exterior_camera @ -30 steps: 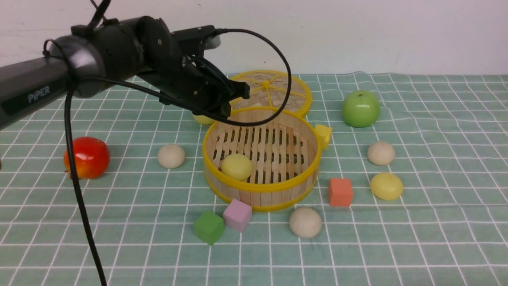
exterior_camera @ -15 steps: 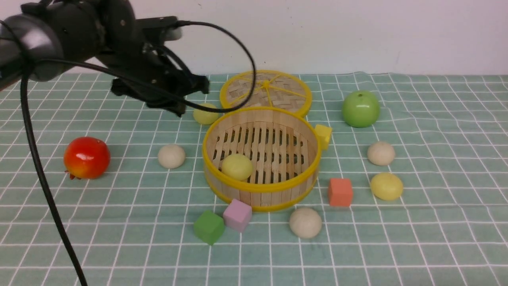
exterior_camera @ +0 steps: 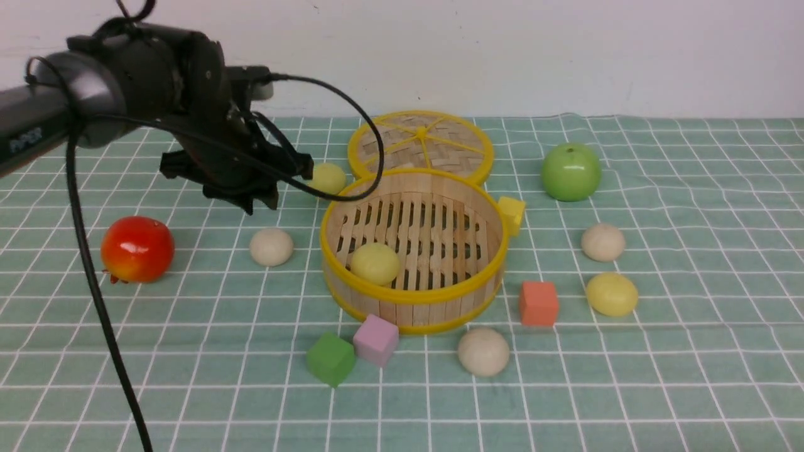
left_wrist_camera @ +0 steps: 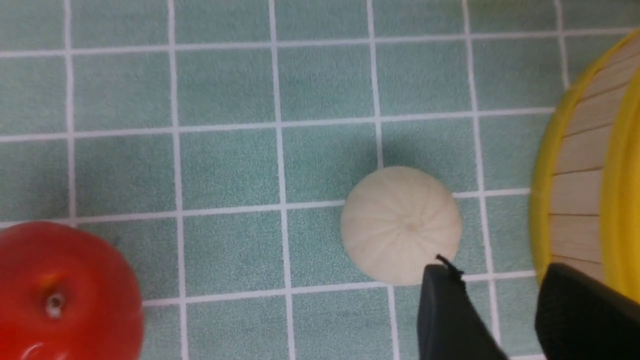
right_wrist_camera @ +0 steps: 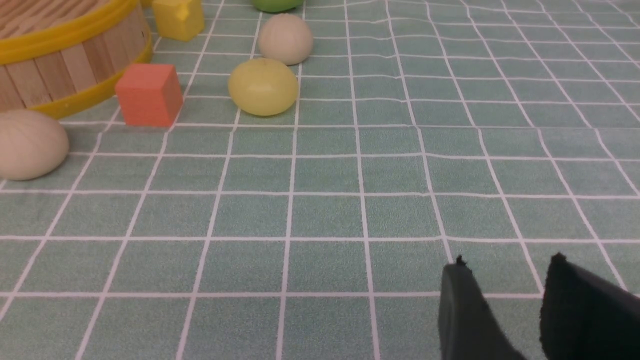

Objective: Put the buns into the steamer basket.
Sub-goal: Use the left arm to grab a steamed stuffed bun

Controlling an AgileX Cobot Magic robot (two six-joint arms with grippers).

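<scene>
Front view: left arm point(exterior_camera: 207, 107) angled downward.

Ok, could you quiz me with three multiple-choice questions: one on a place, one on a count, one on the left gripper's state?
1. Where is the red cube?
a) on the woven lid
b) right of the steamer basket
c) inside the basket

2. How many buns are in the basket?
a) one
b) three
c) five

3. The left gripper is:
a) shut
b) holding a bun
c) open and empty

1 b: the red cube sits right of the steamer basket.
2 a: one yellow bun lies on the slats.
3 c: the left gripper shows a gap between its fingertips, nothing in it.
</scene>
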